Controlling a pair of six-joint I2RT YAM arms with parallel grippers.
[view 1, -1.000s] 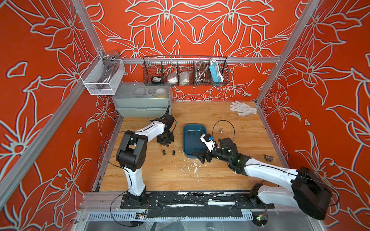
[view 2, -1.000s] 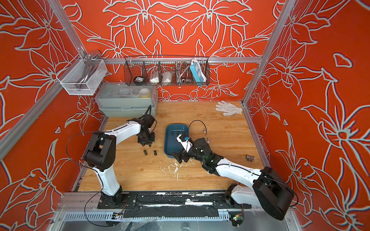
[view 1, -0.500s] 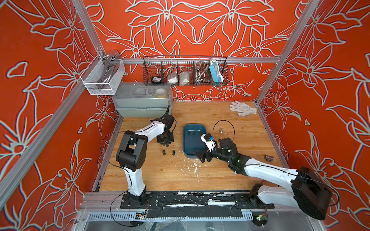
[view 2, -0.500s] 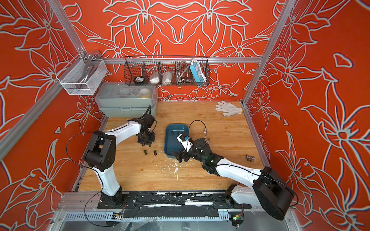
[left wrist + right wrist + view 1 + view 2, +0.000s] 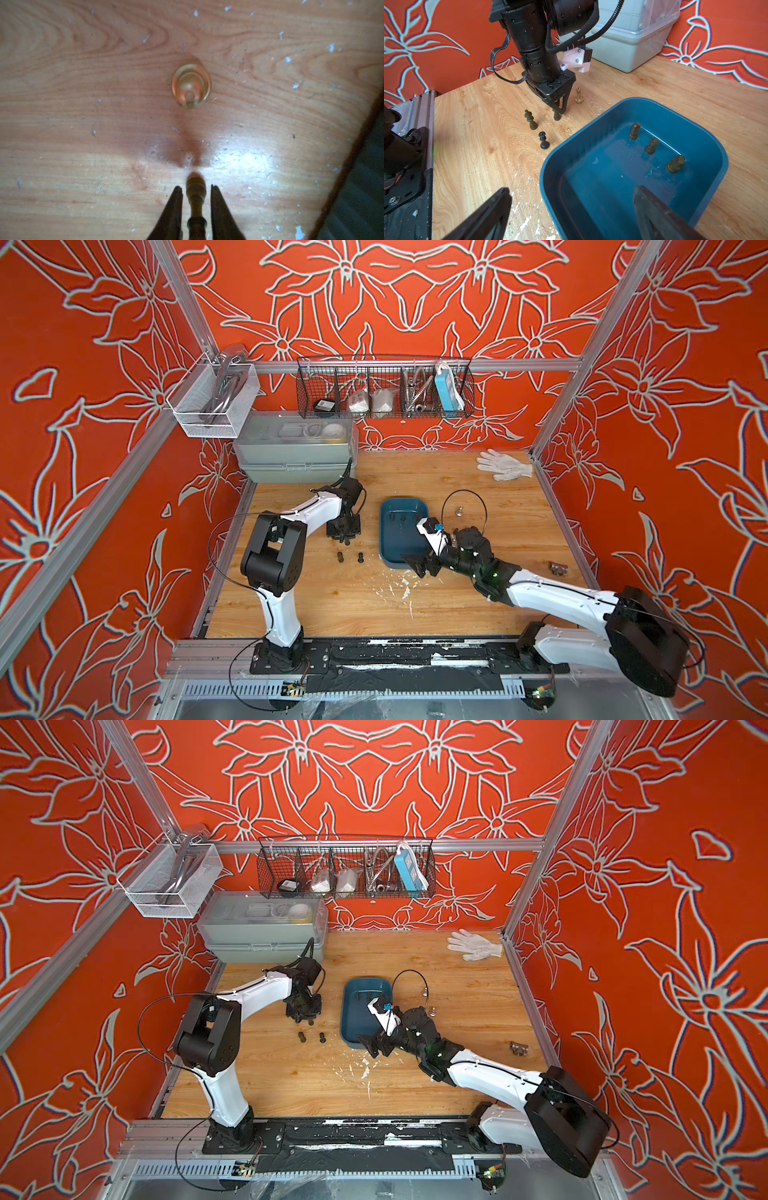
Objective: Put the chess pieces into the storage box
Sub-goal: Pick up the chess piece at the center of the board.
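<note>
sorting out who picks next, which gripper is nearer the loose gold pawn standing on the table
Left. The left gripper stands right beside the gold pawn, jaws around another piece. The right gripper hovers at the near end of the storage box, farther off.

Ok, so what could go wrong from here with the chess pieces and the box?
1. The left claw is narrowed around a gold piece, but gaps show beside it at the tips; it may slip or topple on lifting.
2. A tall dark piece and a black piece stand close by; a sideways swing could knock them over.
3. The open right claw straddles the near wall of the storage box and might block the drop.
</note>
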